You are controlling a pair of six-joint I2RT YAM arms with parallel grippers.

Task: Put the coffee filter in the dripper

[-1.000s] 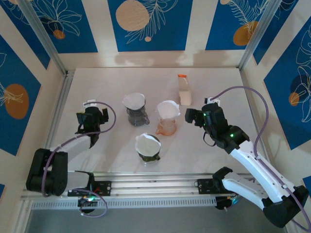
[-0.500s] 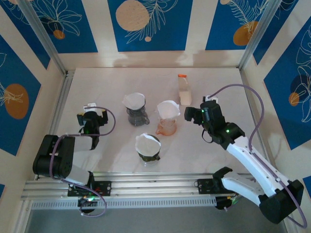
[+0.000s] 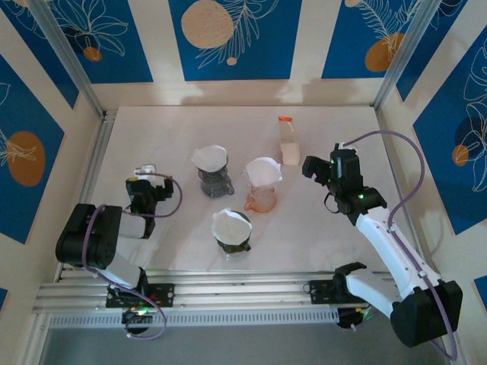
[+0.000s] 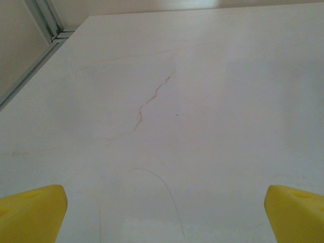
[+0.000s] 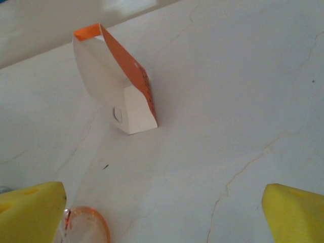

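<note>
The orange translucent plastic dripper (image 5: 87, 226) is getting cut off by the right wrist view's lower edge. A white cone-shaped paper coffee filter (image 3: 263, 170) is sitting inside it, mid-way across the veined white worktop (image 3: 319, 236). The yellow-tipped left tool (image 4: 163, 212) and right tool (image 5: 162, 212) are hanging spread wide.

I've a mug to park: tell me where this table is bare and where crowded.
Bare: the far-left corner of the white table, between the aluminium side rail and the grey filter-lined dripper; also the far-right corner beyond the white, orange-topped box. Crowded: the centre, where that dripper, the clear orange dripper and the dark dripper cluster.
</note>
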